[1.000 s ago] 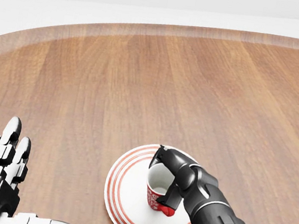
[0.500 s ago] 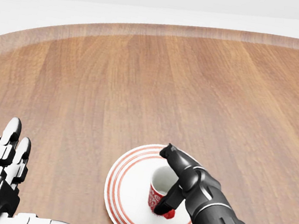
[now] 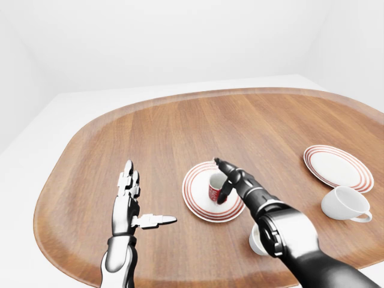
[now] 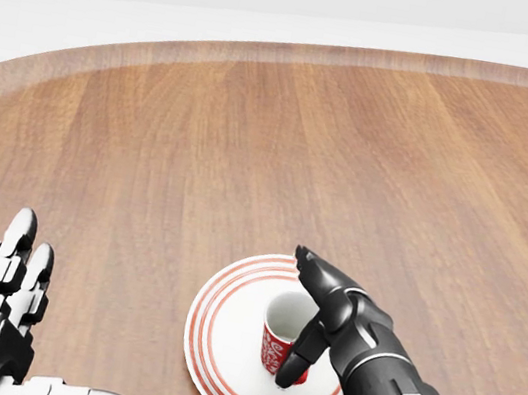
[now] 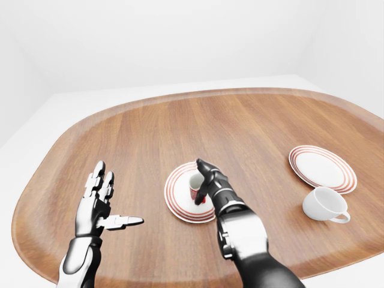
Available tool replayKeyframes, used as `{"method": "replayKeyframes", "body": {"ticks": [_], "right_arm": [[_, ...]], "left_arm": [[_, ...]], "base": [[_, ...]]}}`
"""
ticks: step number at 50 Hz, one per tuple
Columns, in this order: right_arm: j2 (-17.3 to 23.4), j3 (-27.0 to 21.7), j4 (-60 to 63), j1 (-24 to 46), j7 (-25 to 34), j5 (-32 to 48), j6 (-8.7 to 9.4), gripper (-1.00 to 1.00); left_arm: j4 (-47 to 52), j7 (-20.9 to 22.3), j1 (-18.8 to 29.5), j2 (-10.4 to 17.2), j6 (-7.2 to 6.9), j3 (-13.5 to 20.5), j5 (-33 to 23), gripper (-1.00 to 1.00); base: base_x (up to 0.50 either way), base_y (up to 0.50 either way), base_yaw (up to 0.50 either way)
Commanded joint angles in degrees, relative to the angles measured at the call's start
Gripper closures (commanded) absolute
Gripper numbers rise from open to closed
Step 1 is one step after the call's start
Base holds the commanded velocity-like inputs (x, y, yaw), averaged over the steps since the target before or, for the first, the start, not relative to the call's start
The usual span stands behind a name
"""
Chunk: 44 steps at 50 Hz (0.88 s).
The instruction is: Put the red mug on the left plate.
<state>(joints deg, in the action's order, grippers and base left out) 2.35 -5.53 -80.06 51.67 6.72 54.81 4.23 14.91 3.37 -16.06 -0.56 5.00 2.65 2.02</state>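
right hand [image 4: 310, 317] opened, wooden table [image 3: 180, 129], white room

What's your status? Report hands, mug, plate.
Right hand open beside the red mug. Left hand open, clear of it. Mug upright on the left plate. Nothing in the way.

Red mug [image 5: 195, 191] stands upright on left plate [image 5: 175, 195], on wooden table [image 5: 240, 132]. Right hand [image 5: 208, 180] spread beside mug, fingers not closed round it. Left hand [image 5: 96, 207] spread flat at left. White mug [image 5: 323, 204] sits below right plate [image 5: 323, 168].
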Motion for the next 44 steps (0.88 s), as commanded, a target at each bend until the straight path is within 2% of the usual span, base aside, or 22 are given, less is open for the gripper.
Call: {"method": "replayKeyframes", "body": {"ticks": [1, 3, 7, 11, 16, 19, 21, 27, 29, 32, 35, 44], "right_arm": [[2.0, 1.5, 0.8, 5.1, 3.2, -0.4, -2.67, -1.0], [3.8, 2.4, 1.7, 9.5, 7.1, -1.6, -4.63, -1.0], [6.3, 4.1, 4.0, 14.6, 11.1, -4.2, -5.57, -1.0], [9.1, 6.2, 9.1, 17.3, 14.9, -5.2, -3.72, -1.0], [10.8, 6.9, 18.1, 14.7, 18.5, -5.9, -1.3, -1.0], [11.9, 6.6, 25.3, 10.7, 20.2, -5.6, 0.77, -1.0], [12.3, 6.3, 28.6, 8.6, 21.0, -5.2, 0.77, -1.0], [13.9, 4.7, 46.9, -3.8, 25.5, -3.2, 0.77, -1.0], [14.5, 3.4, 55.3, -9.6, 28.3, -2.7, 0.77, -1.0], [15.0, 1.9, 61.7, -13.4, 30.0, -2.7, 0.77, -1.0], [15.9, -0.7, 73.6, -20.9, 32.8, -3.2, 0.77, -1.0], [16.4, -3.8, 83.3, -29.2, 33.0, -4.2, 0.77, -1.0]], "left_arm": [[0.2, 0.2, -0.3, 0.0, 0.0, 0.2, 0.3, -1.0], [0.4, 0.2, -0.5, -0.1, 0.0, 0.1, 0.2, -1.0], [0.5, 0.2, -0.6, -0.1, 0.0, 0.1, 0.0, -1.0], [0.7, 0.1, -0.9, -0.1, 0.0, -0.1, -0.1, -1.0], [0.8, 0.0, -0.9, -0.1, 0.0, -0.3, -0.3, -1.0], [0.9, 0.0, -1.0, -0.1, 0.0, -0.3, -0.3, -1.0], [0.9, -0.1, -1.0, -0.1, 0.0, -0.3, -0.3, -1.0], [0.8, -0.3, -1.0, -0.1, 0.0, -0.5, -0.4, -1.0], [0.8, -0.3, -1.0, -0.2, 0.0, -0.7, -0.6, -1.0], [0.8, -0.5, -1.0, -0.1, 0.0, -0.9, -0.8, -1.0], [0.7, -0.8, -0.8, -0.1, 0.0, -1.2, -1.2, -1.0], [0.4, -1.2, -0.5, 0.0, 0.0, -1.7, -1.5, -1.0]], "base": [[0.0, 0.0, 0.0], [0.0, 0.0, 0.0], [0.0, 0.0, 0.0], [0.0, 0.0, 0.0], [0.0, 0.0, 0.0], [0.0, 0.0, 0.0], [0.0, 0.0, 0.0], [0.0, 0.0, 0.0], [0.0, 0.0, 0.0], [0.0, 0.0, 0.0], [0.0, 0.0, 0.0], [0.0, 0.0, 0.0]]}}
